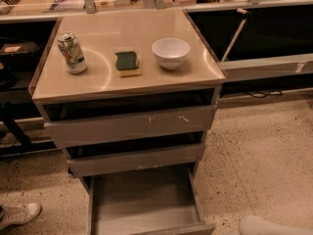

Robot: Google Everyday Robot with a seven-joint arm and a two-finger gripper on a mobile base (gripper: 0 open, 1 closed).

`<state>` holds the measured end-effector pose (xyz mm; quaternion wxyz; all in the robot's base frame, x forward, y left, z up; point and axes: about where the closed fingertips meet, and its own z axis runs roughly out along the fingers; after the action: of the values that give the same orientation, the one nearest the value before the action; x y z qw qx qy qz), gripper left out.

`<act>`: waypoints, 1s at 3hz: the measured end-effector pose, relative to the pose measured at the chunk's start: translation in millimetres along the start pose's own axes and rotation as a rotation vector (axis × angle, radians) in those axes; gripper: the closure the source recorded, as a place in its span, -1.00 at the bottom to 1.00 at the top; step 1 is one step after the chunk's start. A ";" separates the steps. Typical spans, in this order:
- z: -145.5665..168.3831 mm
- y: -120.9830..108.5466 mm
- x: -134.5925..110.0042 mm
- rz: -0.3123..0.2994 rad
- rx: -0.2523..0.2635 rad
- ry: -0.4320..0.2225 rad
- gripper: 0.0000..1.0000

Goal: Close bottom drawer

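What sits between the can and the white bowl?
A green sponge, in the camera view. The tool is out of view.

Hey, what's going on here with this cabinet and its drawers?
The bottom drawer of the grey cabinet is pulled far out and looks empty. It has not been closed yet, and nothing is touching it. The gripper is out of view. Only a white rounded shape, possibly part of the robot's arm, shows at the lower right edge. A can, a sponge and a white bowl sit on top.
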<state>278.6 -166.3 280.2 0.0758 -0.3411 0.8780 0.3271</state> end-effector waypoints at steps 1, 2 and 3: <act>27.4 -21.9 3.4 0.032 -0.004 -0.044 1.00; 45.3 -39.2 1.6 0.054 -0.004 -0.076 1.00; 58.7 -54.5 0.3 0.076 -0.010 -0.090 1.00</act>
<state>308.4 -159.8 206.2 0.1008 -0.2930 0.8843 0.3492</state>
